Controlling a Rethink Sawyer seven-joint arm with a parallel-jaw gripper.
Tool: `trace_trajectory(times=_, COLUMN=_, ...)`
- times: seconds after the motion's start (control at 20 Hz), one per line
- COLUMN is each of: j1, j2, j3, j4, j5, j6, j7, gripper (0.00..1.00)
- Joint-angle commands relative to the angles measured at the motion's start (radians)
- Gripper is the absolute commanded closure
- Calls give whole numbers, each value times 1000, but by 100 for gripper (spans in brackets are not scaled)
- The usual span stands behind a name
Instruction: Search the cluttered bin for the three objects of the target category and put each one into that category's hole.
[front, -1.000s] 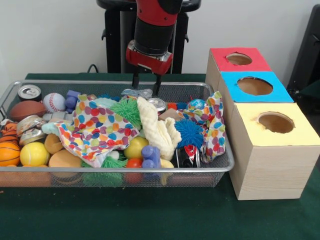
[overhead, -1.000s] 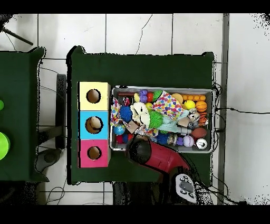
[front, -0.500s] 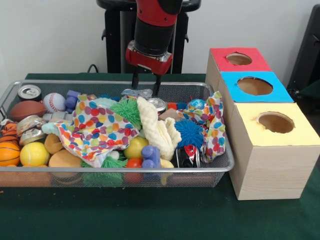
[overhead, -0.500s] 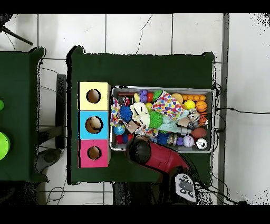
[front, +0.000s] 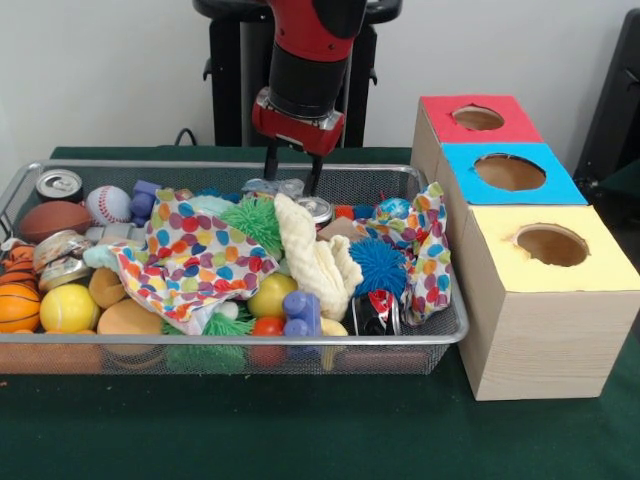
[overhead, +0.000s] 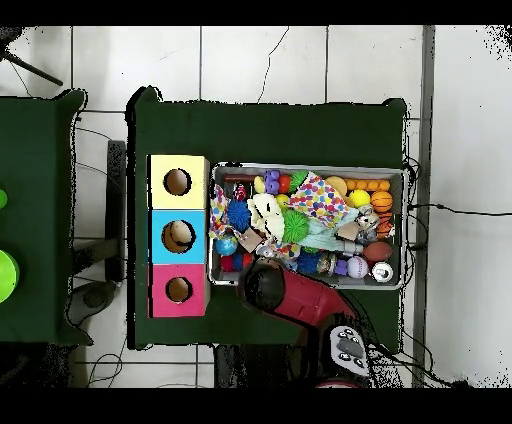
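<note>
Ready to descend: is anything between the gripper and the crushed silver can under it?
Nothing visible does. The gripper hangs open just above the crushed silver can, which lies uncovered by the bin's far wall. The cream cloth and green spiky ball lie beside it, not over it.

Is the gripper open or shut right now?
Open: the gripper has two fingertips apart above the bin, nothing between them.

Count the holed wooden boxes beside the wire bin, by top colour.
red-topped wooden box with a round hole: 1
blue-topped wooden box with a round hole: 1
yellow-topped wooden box with a round hole: 1
Total: 3
</note>
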Motion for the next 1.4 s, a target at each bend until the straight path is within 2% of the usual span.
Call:
trace_trajectory(times=0.05, j1=12, j2=44, j3=45, j4=-80, j5=-26, j6=-61, j7=120, gripper=0)
trace_trajectory(times=0.65, j1=19, j2=29, j3=34, j4=-83, j5=-29, j6=-37, j7=112, gripper=0)
trace_trajectory(times=0.8, j1=14, j2=29, j3=39, j4=-72, j5=-21, j6=-57, j7=126, gripper=0)
trace_trajectory(times=0.85, j1=12, j2=29, j3=40, j4=-68, j5=-19, j6=-64, j7=131, gripper=100)
trace_trajectory(times=1.05, j1=2, j2=25, j3=51, j4=-60, j5=-11, j6=-50, j7=134, gripper=100)
trace_trajectory(times=1.25, j1=-1, j2=27, j3=55, j4=-89, j5=-17, j6=19, j7=98, gripper=100)
trace_trajectory(times=1.4, j1=4, j2=26, j3=50, j4=-86, j5=-13, j6=10, j7=107, gripper=100)
